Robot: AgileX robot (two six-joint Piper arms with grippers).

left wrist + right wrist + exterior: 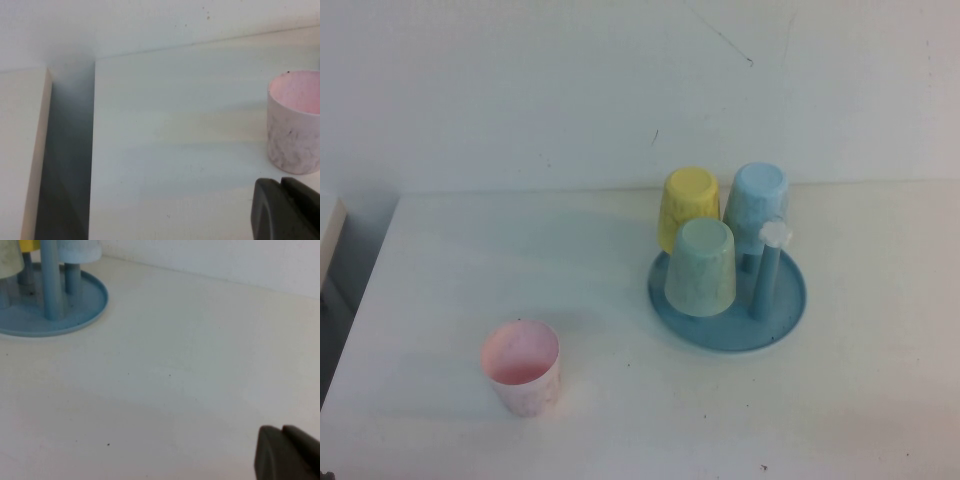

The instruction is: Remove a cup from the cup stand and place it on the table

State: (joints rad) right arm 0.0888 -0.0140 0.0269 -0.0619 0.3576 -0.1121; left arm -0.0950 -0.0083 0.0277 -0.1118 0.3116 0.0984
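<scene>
left gripper (287, 210) low over white matte surface (620, 400) beside upright pale pink speckled plastic tumbler (521, 367) | right gripper (287, 455) low near round blue pegged stand (780, 320) | finger spread: fully shut for both

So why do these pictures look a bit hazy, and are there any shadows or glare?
High view: soft and slightly blurred, flat even light, with a faint shadow beside the pale pink speckled plastic cup on the white table; no glare. Left wrist view: the left gripper is a dark blur at the corner. Right wrist view: the right gripper likewise; the round blue cup stand is sharper.
</scene>
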